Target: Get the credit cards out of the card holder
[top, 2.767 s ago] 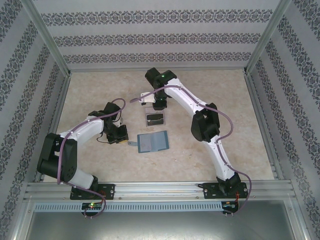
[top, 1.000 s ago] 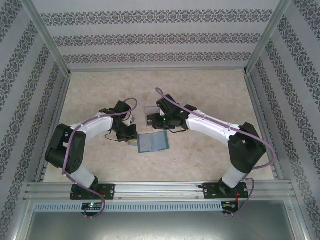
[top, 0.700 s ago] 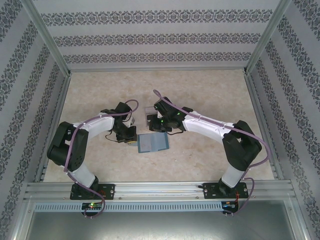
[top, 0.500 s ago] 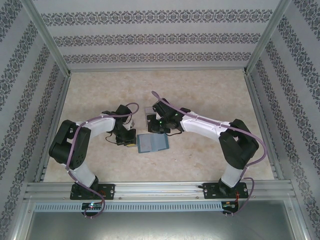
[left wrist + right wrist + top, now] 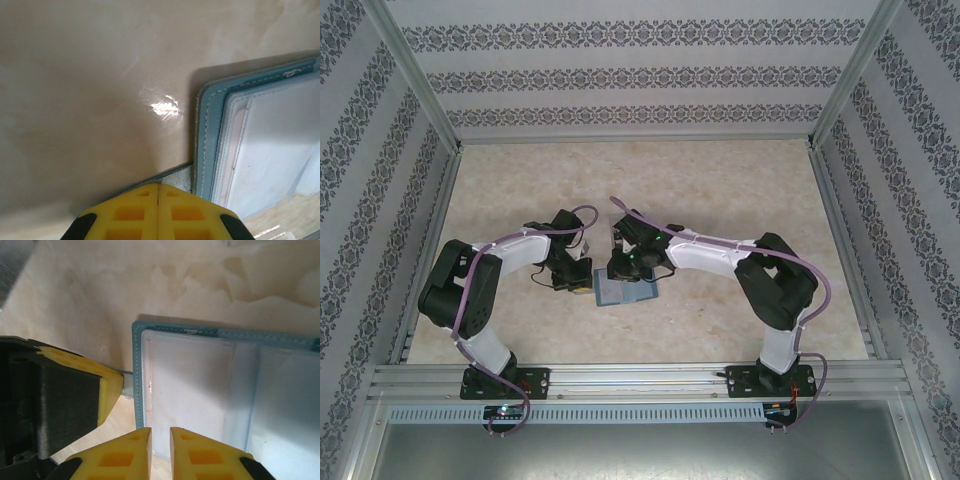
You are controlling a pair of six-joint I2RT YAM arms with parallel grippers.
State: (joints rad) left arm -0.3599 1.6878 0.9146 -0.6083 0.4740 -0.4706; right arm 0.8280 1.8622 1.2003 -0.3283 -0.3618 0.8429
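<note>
Location assessed as a robot test cell of the laboratory kind. A beige marbled worktop (image 5: 720, 180) is enclosed on three sides by flat panels (image 5: 640, 80) printed with repeating ornamental bands. The panels are framed by bare aluminium posts (image 5: 415, 85). Two white-and-black arms, left (image 5: 510, 250) and right (image 5: 720, 255), are bolted side by side to an aluminium rail (image 5: 640, 378) at the near edge. Purple cables (image 5: 478, 280) are routed along the arms. A perforated strip (image 5: 620, 412) is fitted below the rail. A small card holder (image 5: 630, 293) is laid on the worktop between the arms.
</note>
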